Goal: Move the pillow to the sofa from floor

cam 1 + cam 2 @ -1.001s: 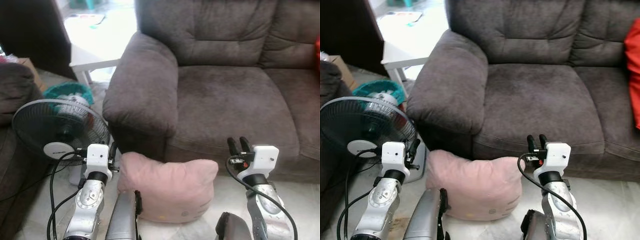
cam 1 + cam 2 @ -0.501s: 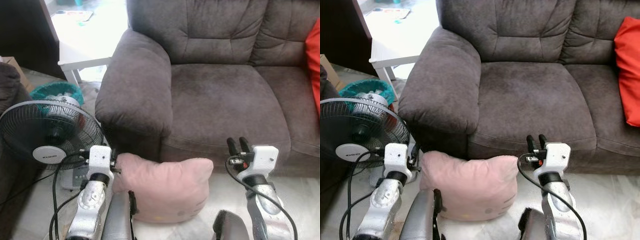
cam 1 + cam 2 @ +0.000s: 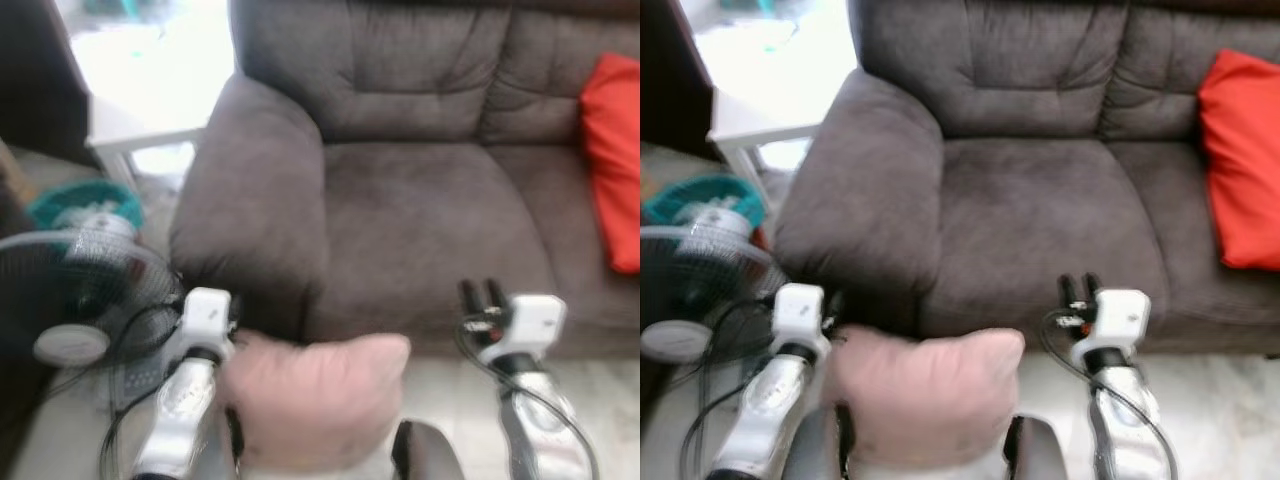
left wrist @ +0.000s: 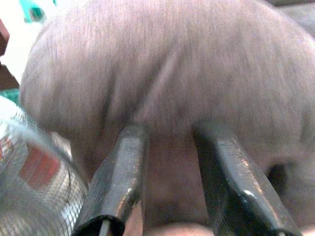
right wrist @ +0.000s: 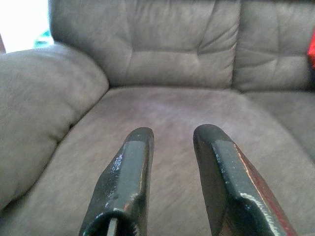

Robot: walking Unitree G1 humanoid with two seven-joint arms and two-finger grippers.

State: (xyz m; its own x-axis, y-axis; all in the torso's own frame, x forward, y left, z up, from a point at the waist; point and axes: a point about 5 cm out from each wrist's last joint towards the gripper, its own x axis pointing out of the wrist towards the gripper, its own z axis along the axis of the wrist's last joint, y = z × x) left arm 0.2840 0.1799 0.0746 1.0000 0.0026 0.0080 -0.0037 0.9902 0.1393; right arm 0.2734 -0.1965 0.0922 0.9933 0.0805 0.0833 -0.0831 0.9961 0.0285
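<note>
Nearest, at six o'clock, the pink pillow (image 3: 315,400) sits low between the two silver arms, its top edge against the sofa (image 3: 420,190) front. The left gripper (image 4: 170,142) at eight o'clock presses near the pillow's corner, fingers parted with nothing between them. The right gripper (image 5: 172,142) at four o'clock hangs apart, fingers parted and empty. A fan (image 3: 85,300) stands at nine o'clock. Farther, a red cushion (image 3: 1240,150) leans at two o'clock.
</note>
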